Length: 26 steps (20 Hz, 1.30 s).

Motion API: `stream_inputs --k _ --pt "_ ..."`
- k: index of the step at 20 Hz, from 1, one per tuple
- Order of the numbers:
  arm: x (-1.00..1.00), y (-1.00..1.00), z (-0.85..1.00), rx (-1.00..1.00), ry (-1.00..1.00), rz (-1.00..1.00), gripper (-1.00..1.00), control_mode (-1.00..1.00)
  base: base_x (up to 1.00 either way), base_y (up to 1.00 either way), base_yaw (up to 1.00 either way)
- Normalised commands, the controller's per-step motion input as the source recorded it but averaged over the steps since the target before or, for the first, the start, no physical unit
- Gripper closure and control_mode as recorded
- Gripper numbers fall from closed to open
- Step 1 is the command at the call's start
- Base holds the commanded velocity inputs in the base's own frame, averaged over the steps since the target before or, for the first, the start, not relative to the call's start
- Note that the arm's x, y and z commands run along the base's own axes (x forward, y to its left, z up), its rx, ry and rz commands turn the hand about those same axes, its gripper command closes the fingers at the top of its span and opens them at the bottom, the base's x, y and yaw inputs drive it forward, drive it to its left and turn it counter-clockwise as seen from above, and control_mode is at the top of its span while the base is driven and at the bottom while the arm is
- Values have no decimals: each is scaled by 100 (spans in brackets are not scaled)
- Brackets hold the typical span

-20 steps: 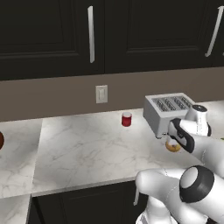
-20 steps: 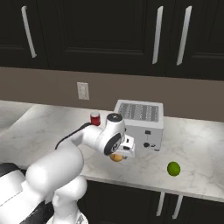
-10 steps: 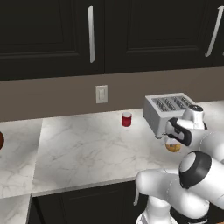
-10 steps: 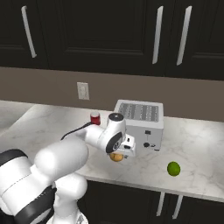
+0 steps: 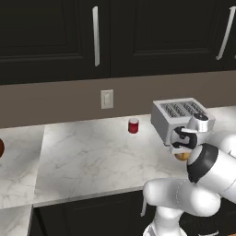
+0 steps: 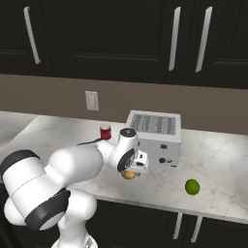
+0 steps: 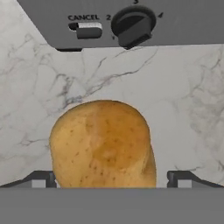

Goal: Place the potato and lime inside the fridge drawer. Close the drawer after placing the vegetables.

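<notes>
The gripper [image 7: 112, 181] straddles the potato [image 7: 103, 144] low in frame, jaws apart; it should drop a little, then squeeze evenly.

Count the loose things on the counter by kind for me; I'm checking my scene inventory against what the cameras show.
Potato: 1
Lime: 1
Red can: 1
Toaster: 1
Reddish-brown round item: 1
Total: 5
</notes>
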Motion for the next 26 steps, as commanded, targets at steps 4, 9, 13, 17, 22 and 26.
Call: stream_inputs --k 4,9,13,17,22,26 --pt "3 19 -15 0 0 8 -100 -100 0 0 0" --pt "0 25 -24 0 0 9 100 -100 0 0 0" --pt "0 16 -9 0 0 6 100 -100 0 0 0" --pt "-41 0 30 0 -8 0 100 -100 0 0 0" --pt "-66 0 92 0 -15 1 100 -100 0 0 0" --pt "-57 31 92 0 -3 0 100 -100 0 0 0"
